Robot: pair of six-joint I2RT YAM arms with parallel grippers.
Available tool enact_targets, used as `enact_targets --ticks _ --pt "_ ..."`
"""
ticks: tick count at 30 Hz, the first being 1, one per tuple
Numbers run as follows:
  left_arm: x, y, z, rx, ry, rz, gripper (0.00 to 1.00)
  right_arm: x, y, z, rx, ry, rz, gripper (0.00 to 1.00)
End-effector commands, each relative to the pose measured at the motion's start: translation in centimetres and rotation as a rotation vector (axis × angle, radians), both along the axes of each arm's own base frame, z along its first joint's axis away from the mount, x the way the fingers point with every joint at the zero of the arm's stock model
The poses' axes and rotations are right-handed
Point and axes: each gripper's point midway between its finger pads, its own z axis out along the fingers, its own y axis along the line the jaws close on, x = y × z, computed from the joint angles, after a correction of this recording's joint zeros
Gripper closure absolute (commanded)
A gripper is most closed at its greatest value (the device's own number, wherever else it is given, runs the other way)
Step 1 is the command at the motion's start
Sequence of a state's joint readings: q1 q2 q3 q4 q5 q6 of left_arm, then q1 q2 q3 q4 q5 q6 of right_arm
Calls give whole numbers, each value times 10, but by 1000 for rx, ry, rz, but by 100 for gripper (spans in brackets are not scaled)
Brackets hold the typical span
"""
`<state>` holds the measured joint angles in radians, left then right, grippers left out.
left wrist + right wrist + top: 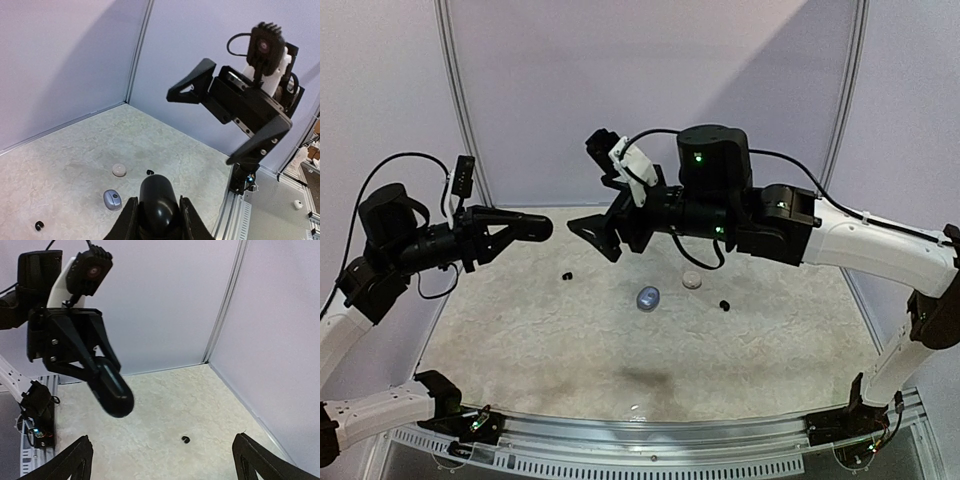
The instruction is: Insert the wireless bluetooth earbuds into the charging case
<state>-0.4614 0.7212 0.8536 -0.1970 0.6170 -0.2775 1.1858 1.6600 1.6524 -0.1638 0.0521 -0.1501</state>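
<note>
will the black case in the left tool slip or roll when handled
The black case looks glossy and rounded, so it may slip in the left tool's grip. Set down, its capsule shape would probably roll rather than stay put.

Soft, even, faintly violet light fills all views. Above the table (pixel 520 340) a diagonal shadow edge crosses the back wall (pixel 740 90); a dim patch darkens the table's near middle. Small glints sit on the glossy black charging case (pixel 157 205). The top view's wall posts (pixel 457 100) bow outward.
</note>
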Motion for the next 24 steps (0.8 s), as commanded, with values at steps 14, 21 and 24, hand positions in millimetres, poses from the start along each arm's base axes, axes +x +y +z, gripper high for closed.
enact_targets --ticks 14,21,24 --pt "59 -29 -10 -100 -106 -24 100 36 -30 -30 88 321 109 1" --pt "35 -48 -27 -105 -116 -142 100 29 -31 -42 68 317 152 1" --pt "31 -51 -23 -115 -131 -171 100 26 -27 -37 82 301 191 2"
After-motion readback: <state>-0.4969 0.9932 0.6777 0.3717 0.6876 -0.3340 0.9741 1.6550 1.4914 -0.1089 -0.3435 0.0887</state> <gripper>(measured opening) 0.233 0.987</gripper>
